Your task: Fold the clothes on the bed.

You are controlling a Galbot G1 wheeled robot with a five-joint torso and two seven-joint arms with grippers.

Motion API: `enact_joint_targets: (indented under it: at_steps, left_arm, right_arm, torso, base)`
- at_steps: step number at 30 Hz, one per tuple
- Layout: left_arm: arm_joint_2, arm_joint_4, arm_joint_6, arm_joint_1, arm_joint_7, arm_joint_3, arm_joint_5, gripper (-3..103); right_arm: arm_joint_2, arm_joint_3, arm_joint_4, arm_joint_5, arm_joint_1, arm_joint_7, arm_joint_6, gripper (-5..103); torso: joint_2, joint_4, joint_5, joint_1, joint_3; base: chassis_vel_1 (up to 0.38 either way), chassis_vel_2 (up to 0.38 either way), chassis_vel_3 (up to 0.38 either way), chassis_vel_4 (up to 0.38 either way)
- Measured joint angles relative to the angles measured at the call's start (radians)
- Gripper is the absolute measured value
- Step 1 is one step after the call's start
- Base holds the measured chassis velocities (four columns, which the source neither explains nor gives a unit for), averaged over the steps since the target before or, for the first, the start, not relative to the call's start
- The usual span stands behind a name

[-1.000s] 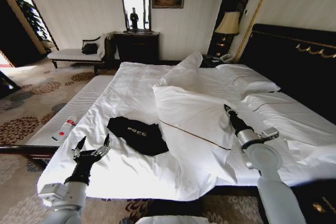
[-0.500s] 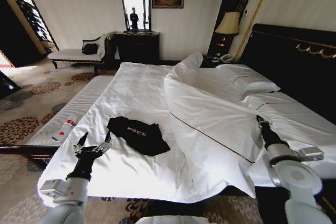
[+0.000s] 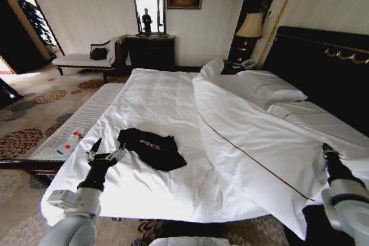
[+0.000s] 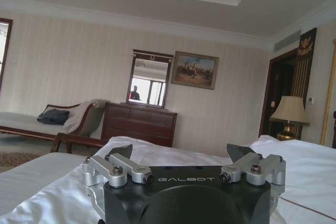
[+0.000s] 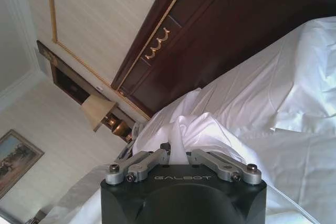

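My right gripper (image 5: 177,153) clenched on the white duvet (image 3: 259,142) at the bed's (image 3: 144,102) near right, my left gripper (image 3: 106,152) released, hovering just left of the crumpled black T-shirt (image 3: 151,148).

The right gripper (image 5: 178,156) pinches a white duvet (image 5: 205,129) fold.

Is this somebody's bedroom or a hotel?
Probably a hotel bedroom: a large white-sheeted bed with a tall dark headboard, a shaded bedside lamp, and a dark wooden dresser under a mirror.
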Motion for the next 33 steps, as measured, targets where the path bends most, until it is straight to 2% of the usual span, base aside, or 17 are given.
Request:
enact_joint_targets:
  at_steps: [4,11,19,23,26,33]
  left_arm:
    - [0.039,0.003,0.002,-0.031,-0.004,-0.008,-0.033,100]
    - [0.069,0.023,0.003,-0.063,-0.007,-0.002,-0.051,100]
    - [0.098,0.033,0.005,-0.080,-0.009,-0.007,-0.071,100]
    - [0.096,0.040,0.005,-0.093,-0.010,-0.006,-0.075,100]
    - [0.085,0.047,0.005,-0.104,-0.010,0.004,-0.075,100]
    - [0.080,0.060,0.005,-0.122,-0.011,0.015,-0.075,100]
  right_arm:
    - [0.035,0.038,0.015,-0.013,-0.048,0.003,0.028,3]
    - [0.035,0.075,0.010,-0.013,-0.078,0.005,0.045,3]
    - [-0.036,0.115,-0.011,0.007,-0.128,0.012,0.000,3]
    - [-0.047,0.156,-0.013,0.018,-0.161,0.018,-0.009,3]
    - [-0.029,0.214,0.000,0.067,-0.199,0.020,-0.004,3]
    - [0.012,0.272,0.027,0.095,-0.255,0.028,0.024,3]
  torso:
    - [0.000,0.0000,0.0000,0.000,0.000]
    - [0.000,-0.0002,0.0000,0.000,0.000]
    - [0.000,0.0004,0.0001,0.000,0.000]
    - [0.000,0.0001,0.0001,0.000,0.000]
    - [0.000,0.0001,0.0002,0.000,0.000]
    - [0.000,0.0000,0.0000,0.000,0.000]
  base:
    - [0.000,0.000,0.000,0.000]
    - [0.000,0.000,0.000,0.000]
    - [0.000,0.000,0.000,0.000]
    - [0.000,0.000,0.000,0.000]
    - [0.000,0.000,0.000,0.000]
    - [0.000,0.000,0.000,0.000]
